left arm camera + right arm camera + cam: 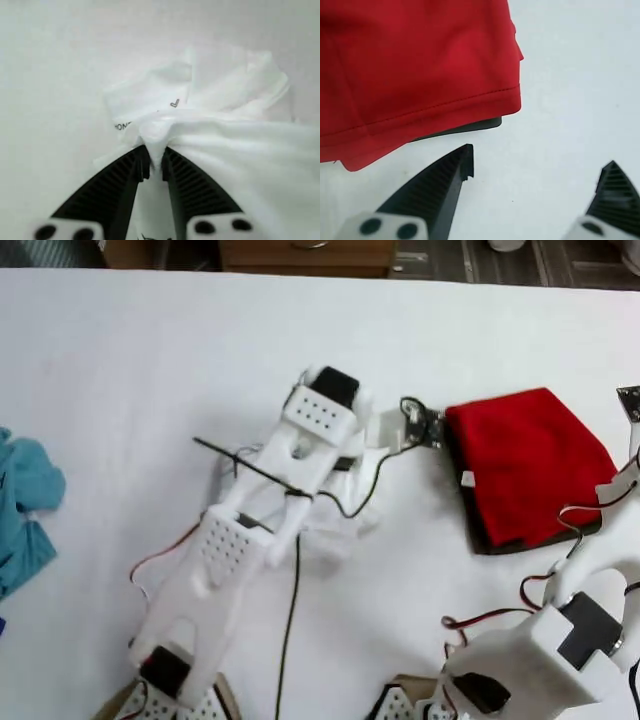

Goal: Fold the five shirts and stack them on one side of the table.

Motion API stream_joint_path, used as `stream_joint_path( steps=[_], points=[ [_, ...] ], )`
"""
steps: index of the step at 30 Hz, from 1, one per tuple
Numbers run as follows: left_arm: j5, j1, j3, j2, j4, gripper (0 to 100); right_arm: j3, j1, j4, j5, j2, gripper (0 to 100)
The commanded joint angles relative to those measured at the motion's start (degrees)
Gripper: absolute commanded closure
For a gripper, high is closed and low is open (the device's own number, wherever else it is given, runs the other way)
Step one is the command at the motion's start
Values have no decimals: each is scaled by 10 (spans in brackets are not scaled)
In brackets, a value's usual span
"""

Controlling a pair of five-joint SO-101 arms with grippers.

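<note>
Item one: your left gripper (152, 167), black jaws clenched on a pinched fold of the white shirt (215, 115). That shirt lies crumpled on the table (150, 370) near its middle, mostly beneath the left arm (270, 510), with bunched cloth showing at the arm's side in the high view (345, 525). Item two: your right gripper (535, 170), jaws spread wide and holding nothing, over bare table just beside the hemmed edge of the red shirt (420, 65). Item three: the red shirt, folded (525, 465), on the right part of the table, lying on top of a dark shirt (482, 538) whose edge pokes out under it; you can also see that dark edge at the red hem in the right wrist view (470, 126). Item four: a teal shirt (25, 510), unfolded and rumpled, at the table's left edge, well apart from the others. Item five: the right arm (540, 660), at the lower right of the high view, near the red shirt.
</note>
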Motion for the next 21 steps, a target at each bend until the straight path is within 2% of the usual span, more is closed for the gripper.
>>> stream_joint_path(
  steps=[1, 12, 21],
  points=[
    [11, -8, -39, -19, 17, 804, -25, 0, -2, -1, -3, 611],
    [18, -15, -35, -15, -32, 793, -25, 0, -2, -2, -3, 611],
    [18, -31, -41, 57, -48, 793, -25, 1, -1, -1, -3, 611]
  ],
)
